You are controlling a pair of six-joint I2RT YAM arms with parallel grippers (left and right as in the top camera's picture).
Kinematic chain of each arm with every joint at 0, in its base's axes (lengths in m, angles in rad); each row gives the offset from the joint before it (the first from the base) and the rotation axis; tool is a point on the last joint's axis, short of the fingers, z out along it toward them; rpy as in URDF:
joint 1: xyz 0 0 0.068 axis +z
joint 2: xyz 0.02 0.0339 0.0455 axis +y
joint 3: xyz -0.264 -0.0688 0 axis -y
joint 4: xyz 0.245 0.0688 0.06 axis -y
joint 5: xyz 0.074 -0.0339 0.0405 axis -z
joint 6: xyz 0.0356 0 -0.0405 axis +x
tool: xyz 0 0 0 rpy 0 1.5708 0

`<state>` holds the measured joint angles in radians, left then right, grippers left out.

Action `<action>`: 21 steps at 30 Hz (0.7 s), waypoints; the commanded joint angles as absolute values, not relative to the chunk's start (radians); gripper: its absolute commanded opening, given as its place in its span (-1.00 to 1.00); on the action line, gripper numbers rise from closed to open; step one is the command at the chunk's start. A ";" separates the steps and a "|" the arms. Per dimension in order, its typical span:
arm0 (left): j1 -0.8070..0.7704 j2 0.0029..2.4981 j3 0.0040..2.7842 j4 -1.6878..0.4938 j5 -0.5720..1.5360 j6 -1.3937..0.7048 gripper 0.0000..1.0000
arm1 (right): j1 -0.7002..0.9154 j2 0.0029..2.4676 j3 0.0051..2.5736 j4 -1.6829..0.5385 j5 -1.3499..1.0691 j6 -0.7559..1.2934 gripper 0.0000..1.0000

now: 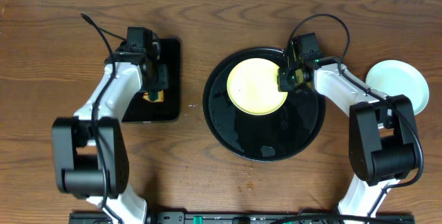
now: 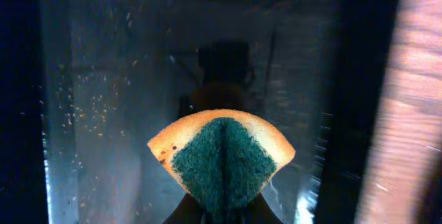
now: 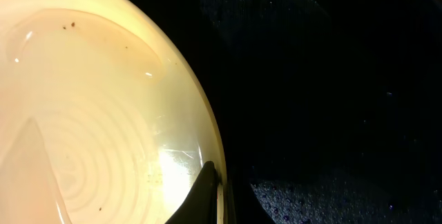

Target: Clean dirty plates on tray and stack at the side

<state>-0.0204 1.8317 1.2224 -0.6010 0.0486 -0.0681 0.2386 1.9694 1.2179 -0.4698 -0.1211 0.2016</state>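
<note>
A pale yellow plate (image 1: 256,86) lies in the upper left part of the round black tray (image 1: 228,131). Its right rim is pinched between the fingers of my right gripper (image 1: 286,79), which is shut on it. In the right wrist view the yellow plate (image 3: 90,113) fills the left side, with tiny brown specks on it, and my gripper (image 3: 219,198) clamps its edge. A pale mint-green plate (image 1: 397,84) rests on the table to the right of the tray. My left gripper (image 1: 155,89) is shut on a folded yellow-and-green sponge (image 2: 222,155) above the rectangular black tray (image 2: 103,113).
The rectangular black tray (image 1: 166,110) lies left of the round tray, with wet specks on its surface. Water drops shine on the round tray's floor (image 1: 266,148). Bare wooden table (image 1: 207,189) surrounds both trays.
</note>
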 commanded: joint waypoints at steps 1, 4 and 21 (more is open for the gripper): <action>0.015 1.871 1.220 -0.593 0.033 -0.084 -0.76 | 0.250 2.014 1.177 -0.493 -0.139 0.208 -0.98; 0.036 1.880 1.220 -0.590 0.033 -0.084 -0.41 | 0.250 2.011 1.193 -0.519 -0.139 0.209 -0.98; 0.057 1.880 1.220 -0.590 0.033 -0.084 0.68 | 0.250 2.003 1.638 -1.098 -0.087 0.201 -0.98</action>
